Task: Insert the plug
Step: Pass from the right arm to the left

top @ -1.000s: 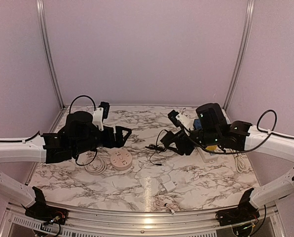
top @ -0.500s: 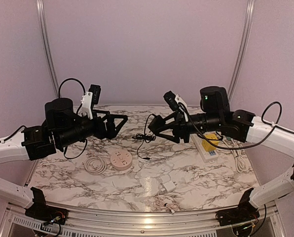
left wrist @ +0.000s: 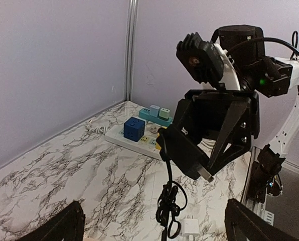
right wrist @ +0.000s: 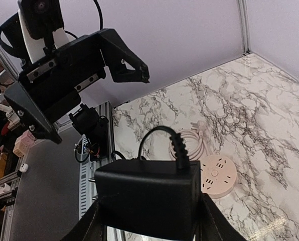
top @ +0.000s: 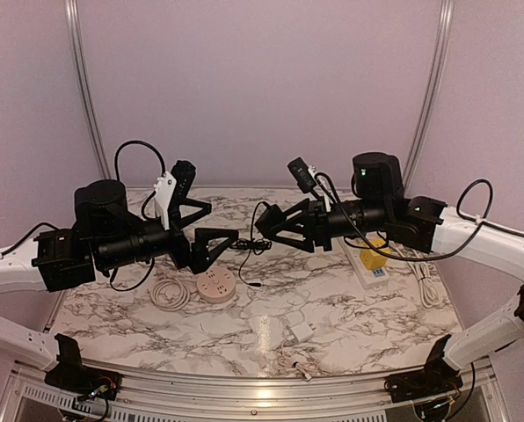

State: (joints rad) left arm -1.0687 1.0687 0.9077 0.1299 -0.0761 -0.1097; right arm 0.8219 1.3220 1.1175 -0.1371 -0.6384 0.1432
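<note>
Top external view, centre of frame: right claw (top: 266,227) grips the plug (right wrist: 147,193) in mid-air, jaws part-closed on its body. Left claw (top: 224,220) is fully open, empty, just beside it. Hazards: the hanging cord (left wrist: 168,196) may snag a finger, and a premature release drops the plug.

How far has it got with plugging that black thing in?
Done: the black block-shaped plug adapter is off the marble table, clamped in the right gripper, its cable dangling. In hand: it hangs in mid-air facing the wide-open left gripper, which holds nothing. Left: the actual plugging in. It sits in neither the round beige socket hub nor the long white power strip; I can't tell which is meant.
</note>
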